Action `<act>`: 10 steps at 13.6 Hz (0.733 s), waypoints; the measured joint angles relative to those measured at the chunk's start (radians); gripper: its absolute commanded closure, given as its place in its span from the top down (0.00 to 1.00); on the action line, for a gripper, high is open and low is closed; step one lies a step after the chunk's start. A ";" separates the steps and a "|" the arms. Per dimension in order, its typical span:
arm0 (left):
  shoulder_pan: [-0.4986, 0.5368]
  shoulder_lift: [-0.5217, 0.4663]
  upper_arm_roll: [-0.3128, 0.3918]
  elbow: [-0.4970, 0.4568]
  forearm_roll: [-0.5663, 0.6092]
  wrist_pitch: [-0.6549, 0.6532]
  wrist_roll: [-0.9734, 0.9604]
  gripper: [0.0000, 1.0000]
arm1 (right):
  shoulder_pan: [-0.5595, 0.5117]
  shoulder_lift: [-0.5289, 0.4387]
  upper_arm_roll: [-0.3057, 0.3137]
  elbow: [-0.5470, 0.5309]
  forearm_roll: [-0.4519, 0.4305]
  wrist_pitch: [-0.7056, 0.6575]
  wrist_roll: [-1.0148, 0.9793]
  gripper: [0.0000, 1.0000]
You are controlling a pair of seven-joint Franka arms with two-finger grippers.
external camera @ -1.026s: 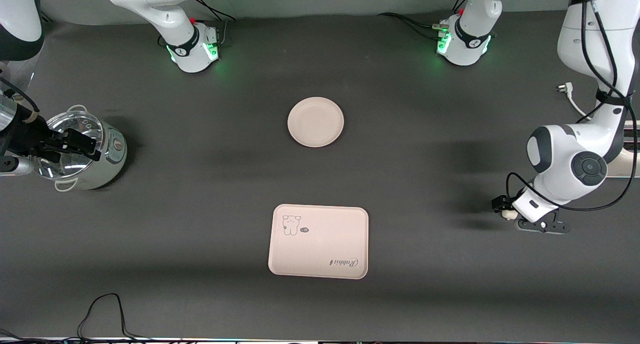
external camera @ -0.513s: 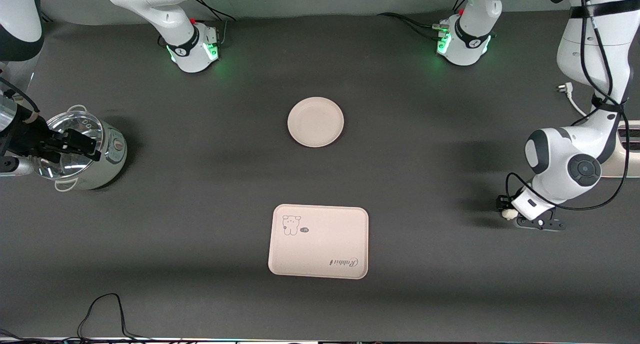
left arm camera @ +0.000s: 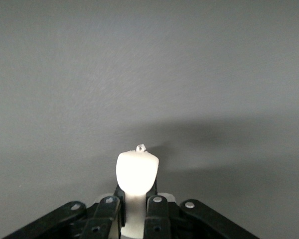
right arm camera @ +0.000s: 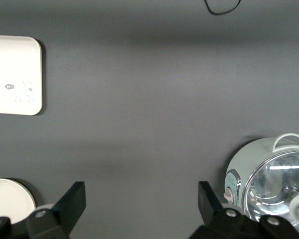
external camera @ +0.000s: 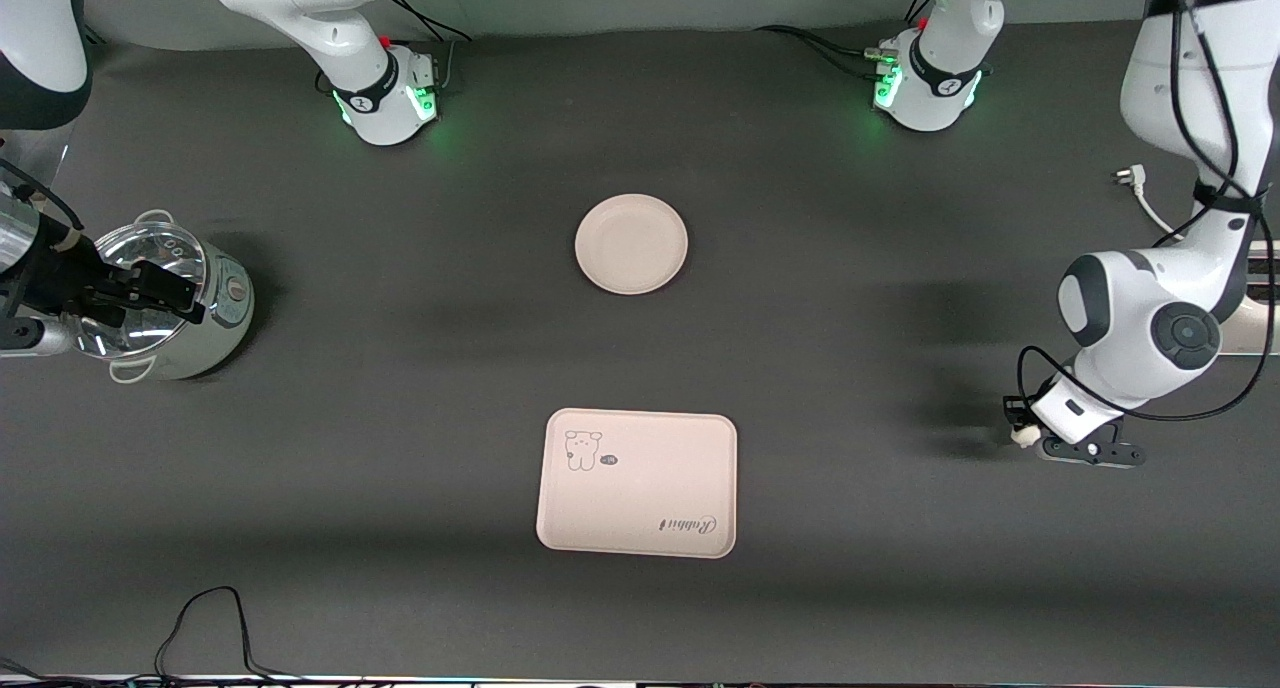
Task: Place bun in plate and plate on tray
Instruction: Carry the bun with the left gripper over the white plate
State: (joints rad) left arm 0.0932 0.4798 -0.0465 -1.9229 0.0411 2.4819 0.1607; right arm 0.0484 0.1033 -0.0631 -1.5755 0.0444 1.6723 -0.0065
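On the dark grey table [external camera: 400, 448], the bun [external camera: 1021, 435] at the frame's right edge is pinched in the left gripper [external camera: 1025, 430]; the plate [external camera: 631, 243] sits centre, the tray [external camera: 637, 482] below it. The right gripper [external camera: 160, 293], fingers spread, waits over the cooker [external camera: 215, 313] at the frame's left edge.

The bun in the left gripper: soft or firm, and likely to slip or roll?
The bun is probably soft: its sides look pinched narrow where the left gripper clamps it. Being small, it is likely light. Its smooth, rounded top suggests it could roll a little once set on the plate.
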 measured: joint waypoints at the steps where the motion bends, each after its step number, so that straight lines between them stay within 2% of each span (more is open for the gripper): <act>1: 0.000 -0.046 -0.025 0.008 -0.006 -0.066 -0.002 0.18 | 0.000 0.017 0.001 -0.006 0.013 -0.001 -0.002 1.00; 3: -0.002 -0.153 -0.104 0.034 -0.053 -0.262 -0.045 0.17 | 0.002 0.060 0.004 -0.019 0.040 -0.002 -0.027 1.00; 5: -0.008 -0.252 -0.217 0.086 -0.093 -0.476 -0.177 0.17 | 0.002 0.114 0.006 -0.036 0.055 -0.009 -0.088 1.00; 6: -0.010 -0.288 -0.286 0.116 -0.105 -0.550 -0.273 0.17 | 0.003 0.148 0.006 -0.041 0.089 -0.028 -0.107 1.00; 8: -0.014 -0.333 -0.433 0.143 -0.111 -0.596 -0.472 0.15 | 0.003 0.210 0.007 -0.045 0.162 -0.073 -0.120 1.00; 10: -0.025 -0.345 -0.595 0.145 -0.112 -0.575 -0.697 0.17 | 0.008 0.262 0.011 -0.046 0.204 -0.108 -0.131 1.00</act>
State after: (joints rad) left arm 0.0679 0.1349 -0.6410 -1.7781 -0.0708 1.9065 -0.5367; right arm 0.0560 0.3652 -0.0520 -1.6217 0.2488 1.5639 -0.1376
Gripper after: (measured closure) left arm 0.846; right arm 0.000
